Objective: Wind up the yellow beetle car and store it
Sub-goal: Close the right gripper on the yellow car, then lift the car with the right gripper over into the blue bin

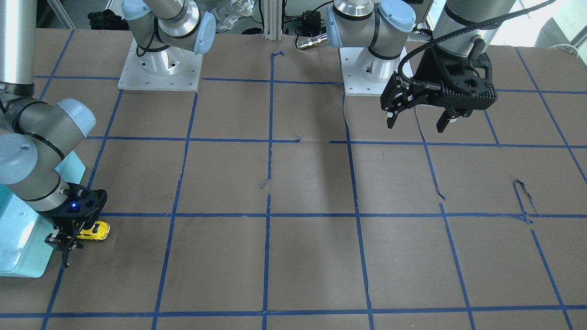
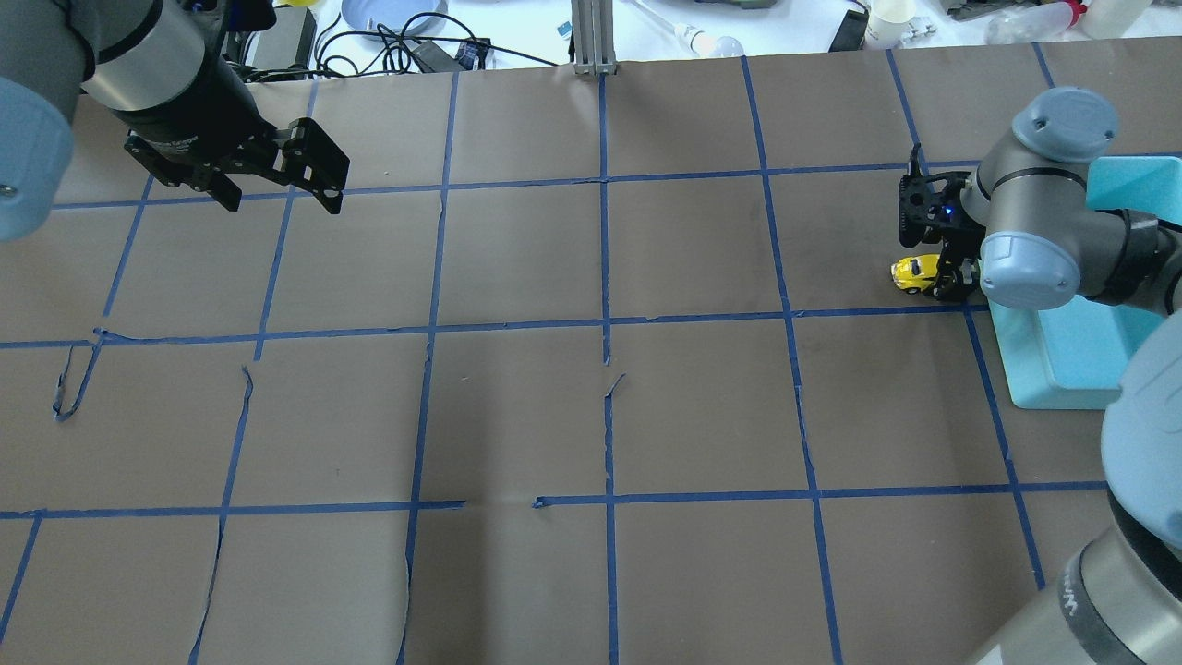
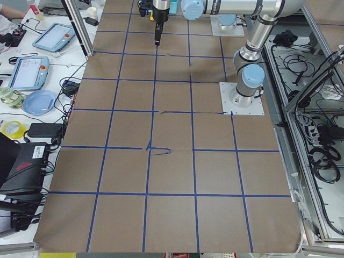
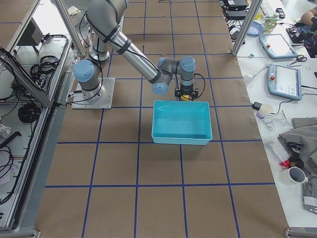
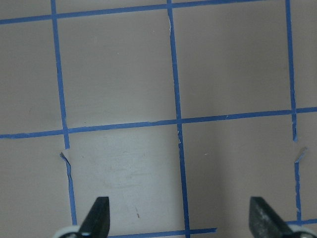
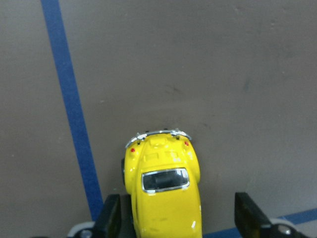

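On the front-facing camera, the small, glossy yellow beetle car sat on the brown paper at the lower left of the frame, just beside a pale teal plastic bin. The right gripper was low over one end of it. At the upper right the left gripper hung above the table, fingers spread and holding nothing.

Overhead, the car lay at the right edge, near the middle of the bin's left side.

The right-end camera looked into the bin, and I could see nothing in it but its teal floor.

The left wrist camera showed only blue-taped paper between parted fingers.

On the right wrist camera the car stood on its wheels between released fingers, one close to its flank and the other apart.

I judged it light, hard and slick. The domed roof would slip, so the flat sides were the place to pinch it.
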